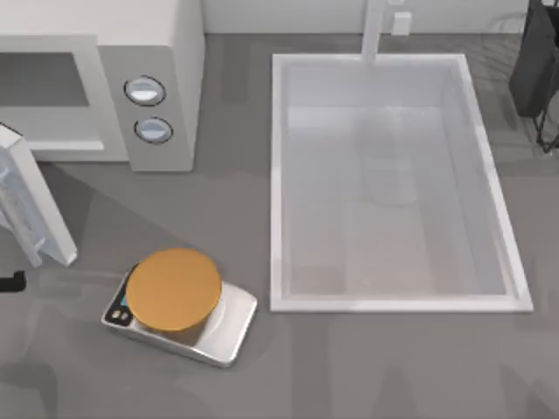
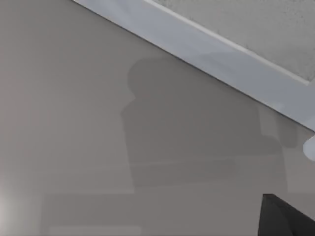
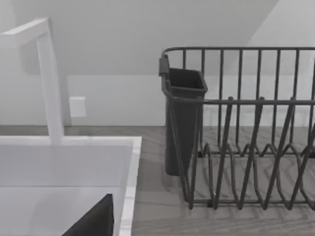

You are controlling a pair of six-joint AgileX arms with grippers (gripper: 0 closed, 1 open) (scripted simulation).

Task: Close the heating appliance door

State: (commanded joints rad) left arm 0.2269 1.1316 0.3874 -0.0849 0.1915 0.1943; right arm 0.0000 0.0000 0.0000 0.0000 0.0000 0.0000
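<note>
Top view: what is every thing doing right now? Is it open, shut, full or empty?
Microwave: open, nothing seen inside.
Door: swung wide open, sticking out toward the front of the table.
Sink: empty and dry.
Tap: off, no water running.
Scale: flat on the table, orange disc bare.
Dish rack: empty, its dark cup hangs on one end.
Left gripper: near the open door, not touching it.

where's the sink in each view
top view: sink at centre-right.
left wrist view: grey tabletop and a white edge I can't identify.
right wrist view: sink beside the dark dish rack.
shared landmark: white faucet at the sink's back rim.
</note>
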